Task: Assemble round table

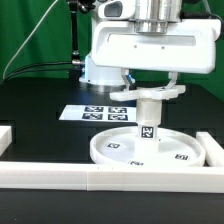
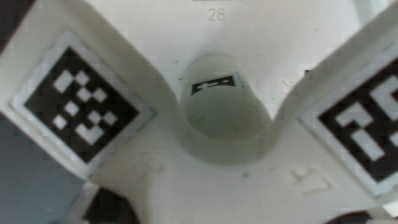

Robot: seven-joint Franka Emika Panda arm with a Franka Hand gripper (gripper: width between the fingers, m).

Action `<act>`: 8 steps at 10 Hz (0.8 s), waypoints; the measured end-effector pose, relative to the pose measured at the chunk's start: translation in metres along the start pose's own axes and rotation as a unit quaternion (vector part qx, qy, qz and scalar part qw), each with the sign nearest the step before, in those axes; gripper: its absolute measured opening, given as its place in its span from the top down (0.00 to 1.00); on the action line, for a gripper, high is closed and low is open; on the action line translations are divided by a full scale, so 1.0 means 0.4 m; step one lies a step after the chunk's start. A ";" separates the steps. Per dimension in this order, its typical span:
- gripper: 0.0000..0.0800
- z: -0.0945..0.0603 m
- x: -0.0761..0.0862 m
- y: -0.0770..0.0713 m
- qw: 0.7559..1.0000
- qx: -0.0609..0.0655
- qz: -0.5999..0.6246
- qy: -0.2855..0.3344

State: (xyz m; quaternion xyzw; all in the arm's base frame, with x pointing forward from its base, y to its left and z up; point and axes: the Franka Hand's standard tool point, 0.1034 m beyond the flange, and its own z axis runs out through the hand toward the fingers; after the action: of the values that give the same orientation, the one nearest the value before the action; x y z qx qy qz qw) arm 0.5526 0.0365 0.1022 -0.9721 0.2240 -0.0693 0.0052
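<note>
Exterior view: the gripper (image 1: 150,92) clasps the cross-shaped foot (image 1: 148,95) on top of the leg (image 1: 148,120), which stands upright at the centre of the disc (image 1: 120,150), so it can seat there.

Wrist view: 2 tagged arms of the foot (image 2: 80,95) flank the leg (image 2: 226,115) below.

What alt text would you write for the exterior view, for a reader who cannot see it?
A white robot gripper holds the cross-shaped foot piece on top of a short white leg standing upright in the middle of a rimmed round disc. Behind, a marker board lies on the black table.
</note>
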 end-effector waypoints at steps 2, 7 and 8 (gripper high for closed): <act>0.43 -0.001 0.002 0.001 0.998 0.006 0.060 -0.003; 0.44 0.000 -0.002 -0.005 0.946 0.031 0.321 -0.024; 0.44 0.000 -0.002 -0.004 0.933 0.033 0.358 -0.028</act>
State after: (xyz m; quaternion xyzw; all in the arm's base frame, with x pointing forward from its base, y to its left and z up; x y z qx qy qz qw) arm 0.5526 0.0384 0.1022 -0.8285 0.5543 -0.0427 0.0680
